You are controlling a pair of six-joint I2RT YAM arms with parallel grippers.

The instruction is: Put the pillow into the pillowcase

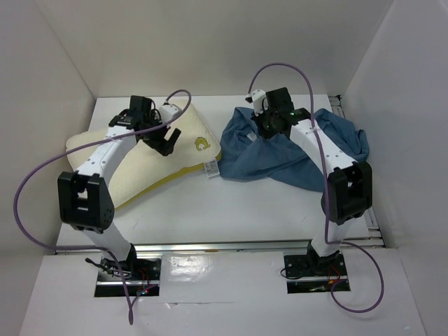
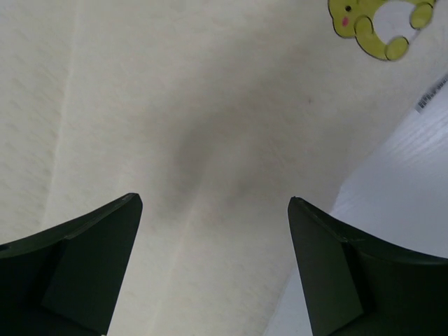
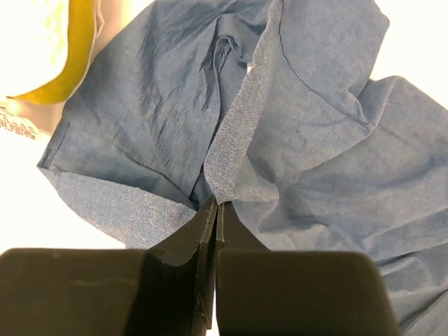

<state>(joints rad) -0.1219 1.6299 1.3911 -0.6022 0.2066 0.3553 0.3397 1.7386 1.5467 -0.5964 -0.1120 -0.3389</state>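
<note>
Pillow [image 1: 143,175] lies flat on the left half of the white table [image 1: 210,210], cream-coloured and set at a slant. Its yellow piping [image 1: 175,175] runs along the near edge. The left arm reaches over it, and the left gripper [image 1: 166,148] hangs just above the fabric with its fingers spread wide and nothing between them. In the left wrist view the two dark fingers [image 2: 91,245] frame bare cream cloth, and the left gripper [image 2: 213,203] casts a soft shadow on it. A small yellow logo [image 2: 378,24] sits near the pillow's right corner, with the white tag [image 2: 430,94] sticking out past the edge onto the table.

Right of that corner, and just beside it, lies the pillowcase [image 1: 245,157], a rumpled denim-blue heap spread over the right half of the table, partly under the right arm. The right gripper [image 1: 269,126] is holding up its upper middle. Seen from the right wrist, the right gripper [image 3: 217,206] has its fingers pressed together on a raised fold of the blue cloth [image 3: 154,105]. A hemmed edge rises from the tips. The pillow's piping [image 3: 70,63] shows at the upper left.
</note>
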